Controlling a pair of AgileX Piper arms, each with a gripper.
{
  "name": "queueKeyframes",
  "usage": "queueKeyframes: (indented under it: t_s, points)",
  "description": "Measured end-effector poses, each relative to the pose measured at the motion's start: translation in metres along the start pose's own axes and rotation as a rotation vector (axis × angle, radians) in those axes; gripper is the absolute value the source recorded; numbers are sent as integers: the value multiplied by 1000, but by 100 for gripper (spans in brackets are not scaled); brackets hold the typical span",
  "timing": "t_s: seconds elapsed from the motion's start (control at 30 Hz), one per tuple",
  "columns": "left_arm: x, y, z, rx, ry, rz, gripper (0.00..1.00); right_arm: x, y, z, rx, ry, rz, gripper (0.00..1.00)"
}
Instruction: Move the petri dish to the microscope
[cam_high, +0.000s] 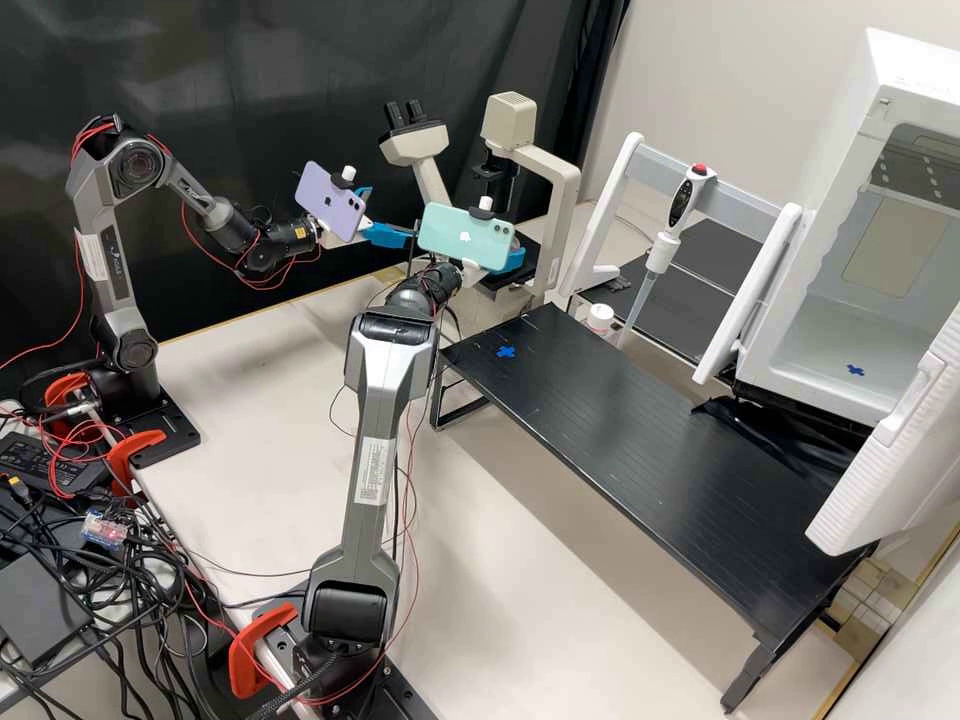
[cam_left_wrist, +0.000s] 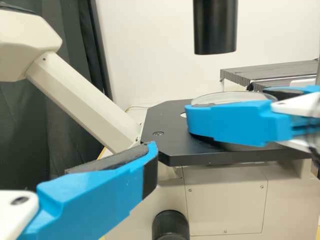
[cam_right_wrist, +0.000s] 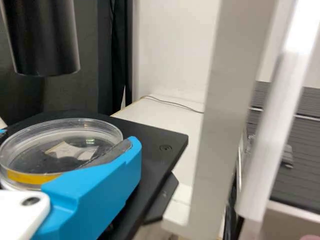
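Note:
In the high view, my left gripper (cam_high: 374, 214) stands open before the microscope (cam_high: 565, 188), and my right gripper (cam_high: 511, 261) is at its stage, partly covered by a phone. The clear round petri dish (cam_right_wrist: 62, 147) lies between the fingers of my right gripper (cam_right_wrist: 68, 141), over the black stage (cam_right_wrist: 155, 134). In the left wrist view, those fingers flank the petri dish (cam_left_wrist: 227, 97), closed on its sides, at the stage (cam_left_wrist: 172, 117); whether it rests there I cannot tell. A finger of my left gripper (cam_left_wrist: 102, 185) is apart from it.
A black objective tube (cam_left_wrist: 215, 25) hangs above the stage. To the right in the high view stand a white rack (cam_high: 630, 190) with a pipette (cam_high: 662, 245), a small white bottle (cam_high: 599, 319), a long black platform (cam_high: 640, 440) and an open white cabinet (cam_high: 800, 350).

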Motion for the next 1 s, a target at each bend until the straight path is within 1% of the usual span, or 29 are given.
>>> queueKeyframes:
  t_s: [0.03,0.07,0.13,0.33,0.37,0.47,0.57,0.63,0.87,1.0]
  points:
    - [0,0,0,0,0,0,100,1,0,-2,-2,3,3,0]
    - [0,0,0,0,0,0,100,4,-2,-2,-11,3,4,0]
    - [0,0,0,0,0,0,100,6,-2,-2,-14,-2,3,0]
    - [0,0,0,0,0,0,100,12,-3,-4,-5,-17,0,0]
    - [0,0,0,0,0,0,100,12,-2,-5,-1,-18,-2,100]
    - [0,0,0,0,0,0,100,13,-2,-6,-12,-22,-4,100]
    - [0,0,0,0,0,0,100,14,-2,-5,-32,-25,-4,100]
    - [0,0,0,0,0,0,100,15,-6,-4,-40,-27,-22,100]
    - [0,0,0,0,0,0,100,13,-11,1,-52,-27,-43,100]
    - [0,0,0,0,0,0,100,5,-14,6,-38,-21,-67,100]
